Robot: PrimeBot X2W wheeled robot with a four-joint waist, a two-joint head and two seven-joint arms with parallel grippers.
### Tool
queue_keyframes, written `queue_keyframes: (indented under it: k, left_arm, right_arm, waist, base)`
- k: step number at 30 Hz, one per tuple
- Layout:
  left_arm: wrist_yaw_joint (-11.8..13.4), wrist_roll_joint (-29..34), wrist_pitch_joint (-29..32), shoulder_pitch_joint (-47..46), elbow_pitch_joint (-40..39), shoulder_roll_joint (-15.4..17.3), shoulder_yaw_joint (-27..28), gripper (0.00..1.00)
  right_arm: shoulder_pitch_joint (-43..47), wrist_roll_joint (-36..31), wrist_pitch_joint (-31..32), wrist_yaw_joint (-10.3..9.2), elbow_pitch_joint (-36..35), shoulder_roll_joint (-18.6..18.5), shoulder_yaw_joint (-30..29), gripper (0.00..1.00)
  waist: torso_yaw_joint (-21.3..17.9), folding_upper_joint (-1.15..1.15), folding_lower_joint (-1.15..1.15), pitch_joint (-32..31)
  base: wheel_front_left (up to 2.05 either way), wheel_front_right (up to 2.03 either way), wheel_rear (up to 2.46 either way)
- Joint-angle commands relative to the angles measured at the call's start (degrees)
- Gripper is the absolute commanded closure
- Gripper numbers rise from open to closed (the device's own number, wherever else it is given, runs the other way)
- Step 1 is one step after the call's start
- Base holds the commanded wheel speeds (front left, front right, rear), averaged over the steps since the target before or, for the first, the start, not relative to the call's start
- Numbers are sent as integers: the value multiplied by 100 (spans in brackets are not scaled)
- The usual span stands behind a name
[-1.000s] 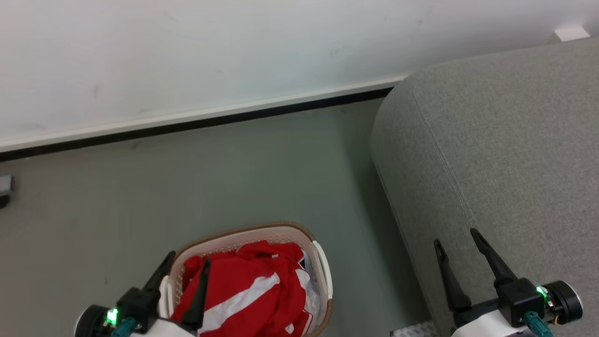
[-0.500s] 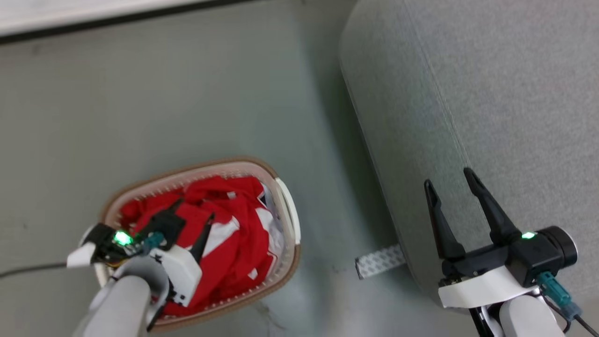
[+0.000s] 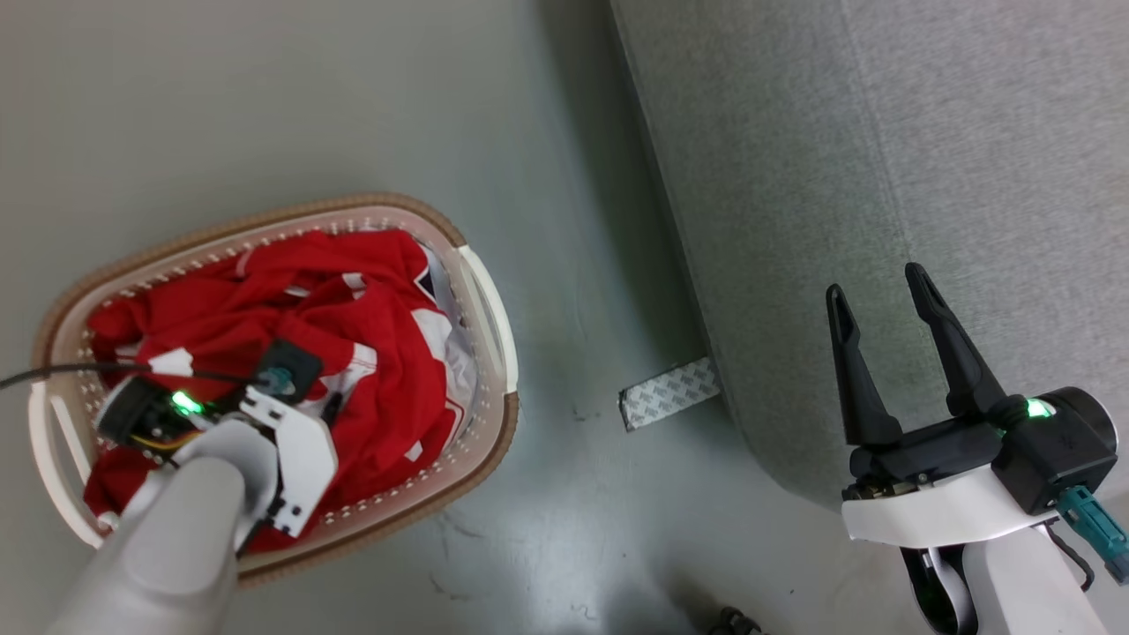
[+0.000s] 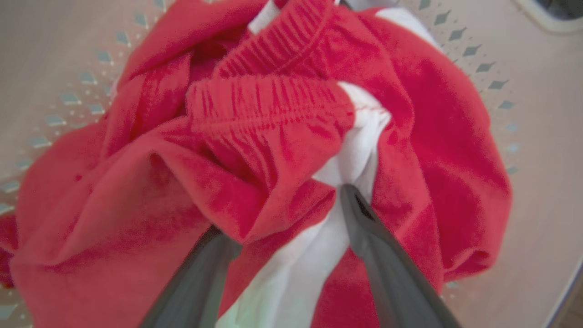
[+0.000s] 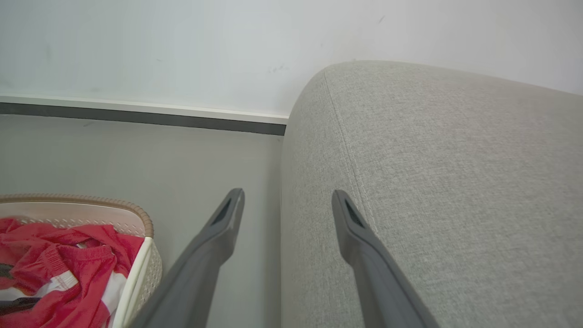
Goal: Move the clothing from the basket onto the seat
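The cream basket with its brown rim sits on the floor at the left, holding the red clothing with white stripes. My left arm reaches down into it. In the left wrist view my left gripper is open, its fingers pushed into the clothing on either side of a red and white fold, with the left tip under the cloth. My right gripper is open and holds nothing, over the edge of the grey seat. The right wrist view shows that gripper, the seat and the basket.
A patterned grey strip lies on the floor at the seat's foot. A black cable runs to my left wrist. A white wall with a dark baseboard stands behind. Bare floor separates the basket and the seat.
The head camera has tilted down, so the wall has left the view. My left arm has swung over the basket and lowered its fingers into the clothing. The right gripper stays open by the seat.
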Motion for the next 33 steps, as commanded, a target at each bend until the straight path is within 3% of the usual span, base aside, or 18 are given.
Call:
queue_keyframes:
  k: [1,2,3,4,14,24,33]
  left_arm:
    - [7,-62,-17,-171,91,114,-23,0]
    - [7,-120,-30,-196,178,132,-60,37]
    - [7,-177,-57,-198,266,139,-93,60]
    - [7,-231,-109,-225,329,149,-131,100]
    - [7,-820,-969,-393,534,-20,-192,100]
    - [7,-1537,-1577,433,-57,-594,-437,100]
    - [45,-2089,-1330,1292,-1513,-459,-555,100]
  right_arm:
    - [-50,11,-8,-12,-69,-1,-28,0]
    - [-49,-12,-9,-12,-91,-1,-33,0]
    - [-48,-37,-8,-12,-109,0,-22,0]
    - [-42,-54,-8,-12,-123,-1,-20,0]
    - [-117,30,-8,-13,7,-6,-31,0]
    - [394,-437,-8,-12,383,-11,-315,0]
    - [984,-796,-8,-13,703,-14,-263,0]
  waist:
    - [65,0,-1,214]
    - [99,0,-1,255]
    - [124,0,-1,276]
    - [143,0,-1,292]
    - [283,0,-1,57]
    - [1077,0,-1,-1610]
    - [1607,0,-1,-2991]
  base:
    - [18,18,18]
    - [16,16,16]
    - [10,10,10]
    - [5,5,5]
    - [0,0,0]
    - [0,0,0]
    - [0,0,0]
